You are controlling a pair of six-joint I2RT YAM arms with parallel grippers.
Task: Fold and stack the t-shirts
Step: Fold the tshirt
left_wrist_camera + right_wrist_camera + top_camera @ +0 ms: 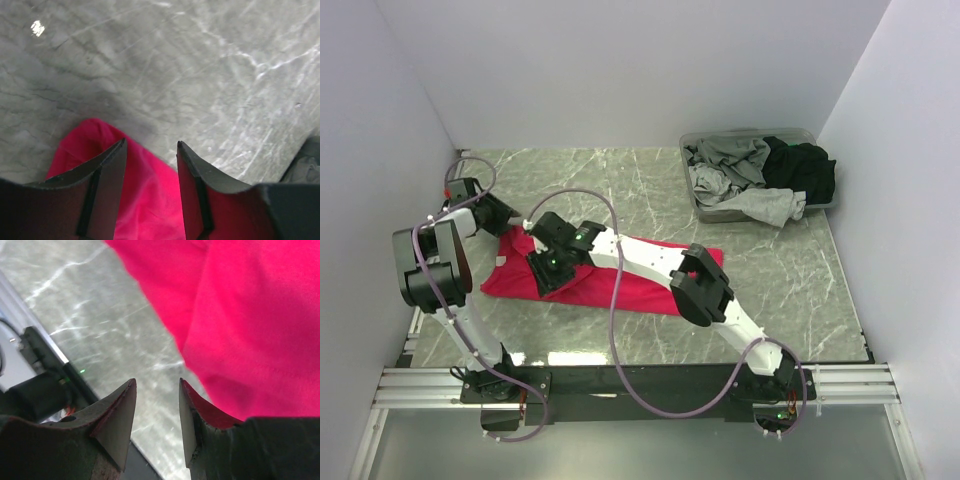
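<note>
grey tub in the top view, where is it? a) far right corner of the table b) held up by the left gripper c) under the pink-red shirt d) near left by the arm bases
a: in the top view the grey tub sits at the far right corner of the table, holding grey shirts and a black shirt, apart from the pink-red shirt.

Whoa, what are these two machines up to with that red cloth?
Two robot arms are working on a bright pinkish-red t-shirt lying on the grey marble-look table. The left gripper is open over one corner, the right gripper open at its edge; neither holds it. Crumpled grey shirts and a black shirt sit in the grey plastic tub.
</note>
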